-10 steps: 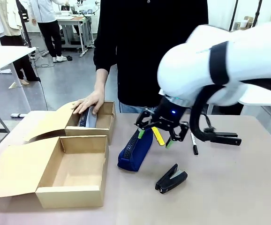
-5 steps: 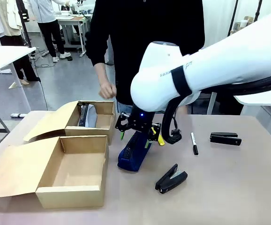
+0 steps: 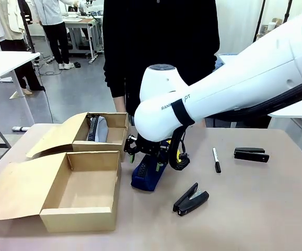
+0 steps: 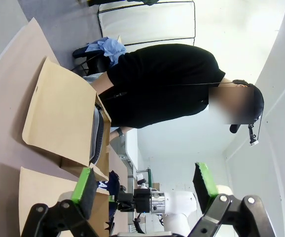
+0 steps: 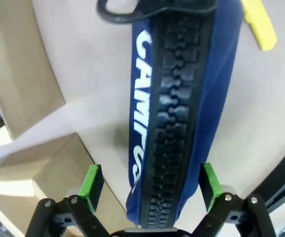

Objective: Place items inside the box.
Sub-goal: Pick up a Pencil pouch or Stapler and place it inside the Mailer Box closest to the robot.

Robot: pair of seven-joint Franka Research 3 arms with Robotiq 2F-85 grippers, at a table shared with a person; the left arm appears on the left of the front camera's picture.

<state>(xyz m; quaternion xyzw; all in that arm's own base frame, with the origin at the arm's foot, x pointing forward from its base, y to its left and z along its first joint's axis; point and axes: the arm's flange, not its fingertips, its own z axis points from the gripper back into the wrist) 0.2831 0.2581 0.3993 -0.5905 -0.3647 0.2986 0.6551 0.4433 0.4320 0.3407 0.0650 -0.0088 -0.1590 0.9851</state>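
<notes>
The right arm (image 3: 234, 78) is cased in smooth, rounded white shells, with grey lettering printed beside a black band (image 3: 178, 111), and a black cable (image 3: 182, 163) is looped at its wrist. The right gripper (image 5: 150, 185) and the left gripper (image 4: 145, 185) are built of black linked fingers, joined by silver pins and tipped with bright green pads (image 5: 91, 181). The person (image 3: 161, 47) is dressed in a black short-sleeved top.

The near box (image 3: 78, 218) stands open-topped, its floor free; the right arm (image 3: 234, 78) crosses over the navy pencil case (image 3: 143, 179), barring that path; open table (image 3: 234, 183) lies between the near stapler (image 3: 191, 198) and the far stapler (image 3: 251, 154)
</notes>
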